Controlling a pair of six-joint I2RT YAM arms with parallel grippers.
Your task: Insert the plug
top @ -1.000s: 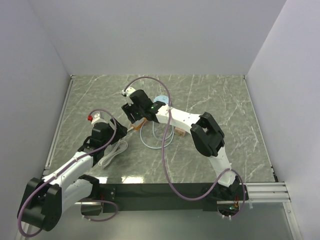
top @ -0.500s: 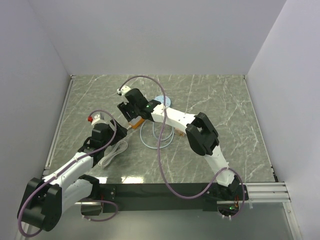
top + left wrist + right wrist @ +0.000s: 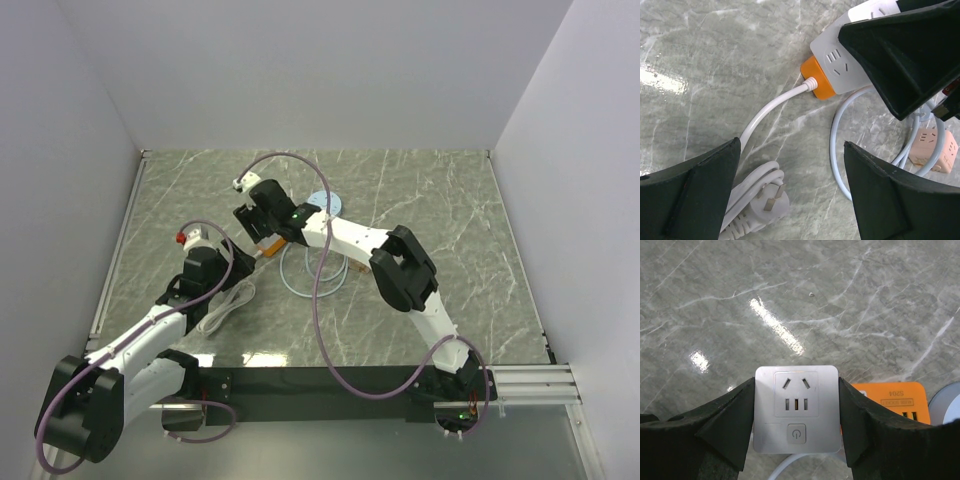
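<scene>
The right end effector [image 3: 796,412] is clamped on the white socket block [image 3: 796,390], one finger on each side; the left end effector [image 3: 790,165] hangs with its fingers wide apart over the plug [image 3: 767,201]; white walls [image 3: 90,100] close the counter [image 3: 450,210] at left, back and right, and the things lie left of its middle, well apart from these walls; the block has an orange end [image 3: 816,82], where a white cable [image 3: 765,112] comes out; the plug is white with flat pins, lying on the counter beside its coiled cable; a small pink socket cube [image 3: 936,145] sits near a pale blue cable loop [image 3: 832,135].
</scene>
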